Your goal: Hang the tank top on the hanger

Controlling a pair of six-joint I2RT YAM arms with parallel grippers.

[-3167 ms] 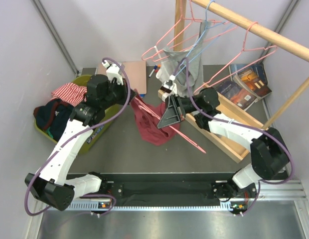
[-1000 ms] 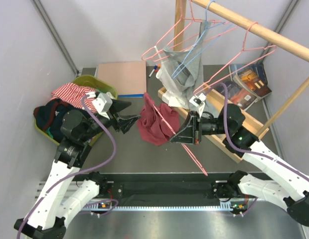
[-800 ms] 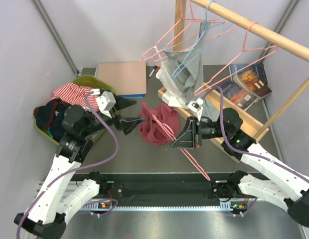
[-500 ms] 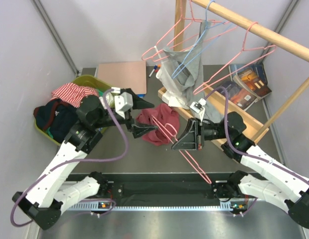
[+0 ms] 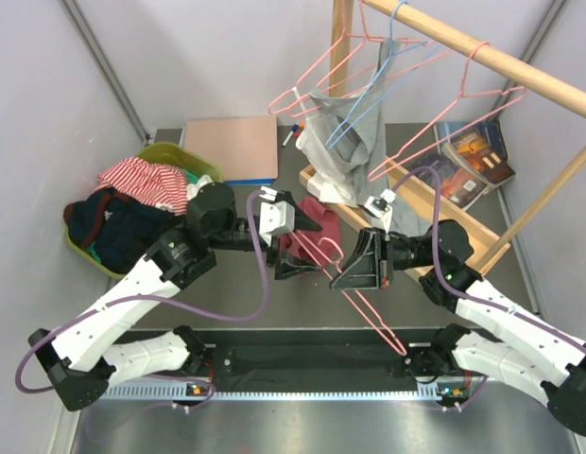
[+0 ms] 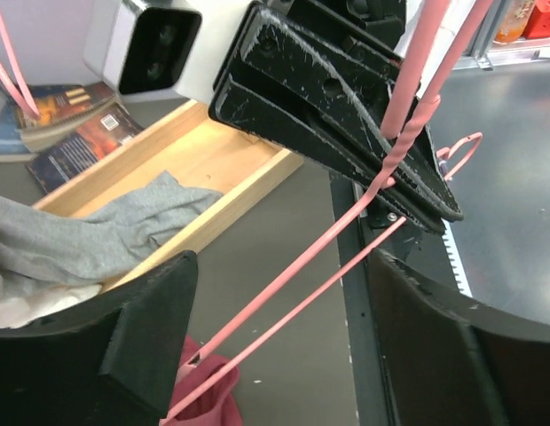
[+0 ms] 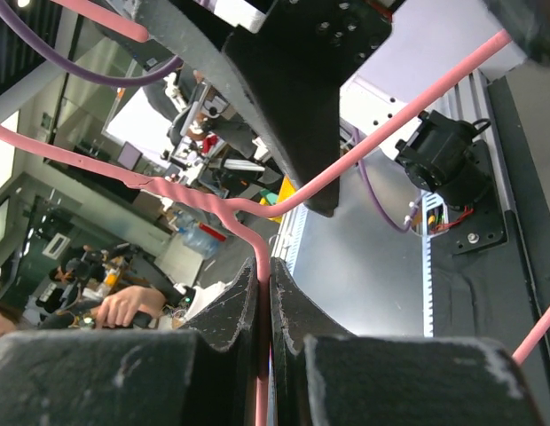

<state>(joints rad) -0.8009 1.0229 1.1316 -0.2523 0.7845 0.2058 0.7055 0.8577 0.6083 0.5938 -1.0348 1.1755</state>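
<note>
Left gripper (image 5: 297, 238) has advanced to the pink hanger, fingers spread — right gripper (image 7: 264, 297) pinches the same hanger (image 6: 408, 120).

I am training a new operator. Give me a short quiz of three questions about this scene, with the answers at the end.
1. True or false: the right hand is shut on the pink hanger.
2. The red-and-white striped cloth lies: A) on the green bin; B) on the pink hanger; C) in the right hand.
3. Fill in the gap: the left hand, around the pink hanger, has its jaws ___.
Key: 1 true; 2 A; 3 open.
</note>
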